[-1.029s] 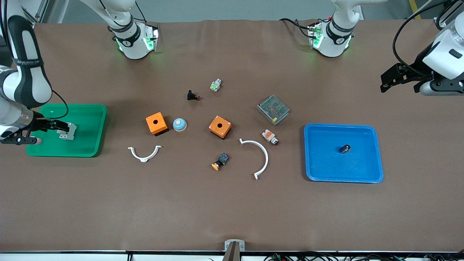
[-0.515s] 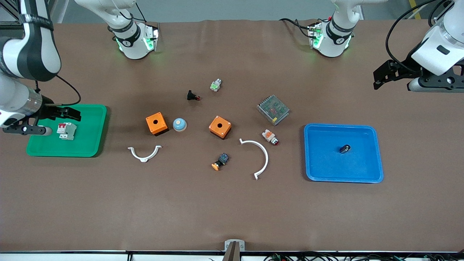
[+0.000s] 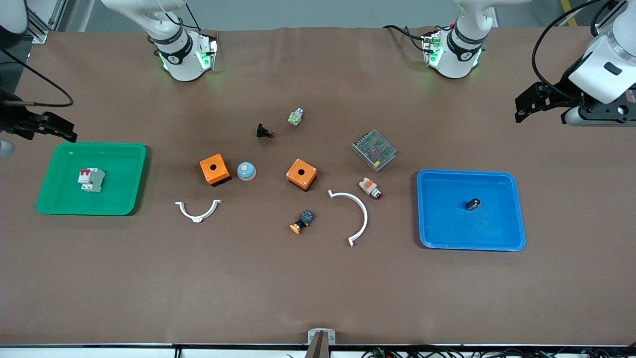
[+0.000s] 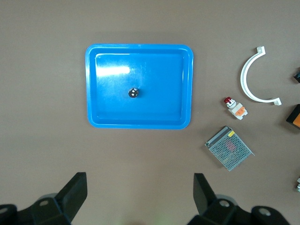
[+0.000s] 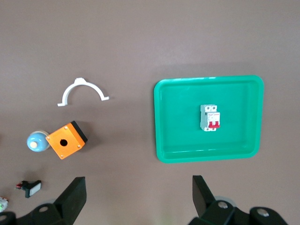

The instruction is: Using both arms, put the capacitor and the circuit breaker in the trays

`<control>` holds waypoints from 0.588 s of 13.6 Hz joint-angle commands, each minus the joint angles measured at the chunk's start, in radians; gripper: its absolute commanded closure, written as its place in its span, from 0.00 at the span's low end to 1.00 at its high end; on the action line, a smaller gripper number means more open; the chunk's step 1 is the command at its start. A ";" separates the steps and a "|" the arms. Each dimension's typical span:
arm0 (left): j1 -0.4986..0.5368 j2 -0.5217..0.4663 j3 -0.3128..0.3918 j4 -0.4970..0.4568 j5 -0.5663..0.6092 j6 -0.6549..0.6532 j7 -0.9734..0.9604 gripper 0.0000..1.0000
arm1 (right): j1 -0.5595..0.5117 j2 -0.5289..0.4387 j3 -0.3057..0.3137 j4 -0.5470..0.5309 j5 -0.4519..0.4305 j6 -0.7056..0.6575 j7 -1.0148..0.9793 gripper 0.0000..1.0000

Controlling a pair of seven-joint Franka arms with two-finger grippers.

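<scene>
The circuit breaker [image 3: 91, 179], white-grey with a red lever, lies in the green tray [image 3: 59, 209] at the right arm's end of the table. It also shows in the right wrist view [image 5: 209, 117]. My right gripper [image 3: 62, 132] is open and empty, raised over the table beside that tray's edge nearer the robot bases; its own view shows it open [image 5: 139, 197]. The capacitor [image 3: 473, 204], a tiny black cylinder, lies in the blue tray [image 3: 516, 214]; the left wrist view shows its silvery end [image 4: 133, 93]. My left gripper [image 3: 522, 107] is open and empty, high over bare table [image 4: 140, 197].
Between the trays lie two orange boxes [image 3: 214, 169] [image 3: 301, 174], a blue dome [image 3: 246, 171], two white arcs [image 3: 198, 211] [image 3: 354, 215], a metal mesh unit [image 3: 374, 150], an orange-and-white button [image 3: 370, 188], a black push-button piece [image 3: 264, 132] and an orange-capped switch [image 3: 301, 222].
My right gripper has let go of the circuit breaker, which stays in the green tray, and has risen and drawn away toward the bases. My left gripper has shifted only slightly.
</scene>
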 commanded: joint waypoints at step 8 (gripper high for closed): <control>0.001 0.000 0.000 0.034 0.053 -0.016 0.011 0.00 | -0.028 0.032 -0.007 0.140 0.070 0.007 0.011 0.00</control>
